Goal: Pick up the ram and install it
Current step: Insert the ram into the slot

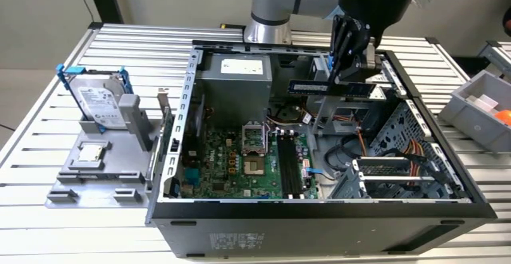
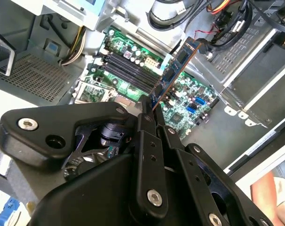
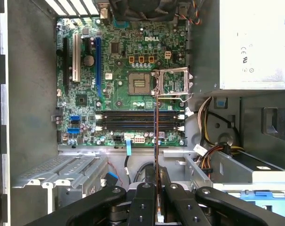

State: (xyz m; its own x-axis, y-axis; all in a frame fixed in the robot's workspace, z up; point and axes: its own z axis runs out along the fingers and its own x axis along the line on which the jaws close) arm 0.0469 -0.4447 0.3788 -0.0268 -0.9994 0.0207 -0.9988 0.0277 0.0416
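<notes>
Gripper (image 1: 351,75) clamps ram (image 1: 312,88) by its middle, edge-down for insertion, up above memory slots (image 3: 138,120), crosswise to them, not seated.

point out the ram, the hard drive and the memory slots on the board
ram (image 1: 310,88), exterior view, on one blue free end.
hard drive (image 1: 100,103), exterior view, on the middle of its silver face.
memory slots (image 3: 133,115), first wrist view, on the middle of one dark slot.
</notes>
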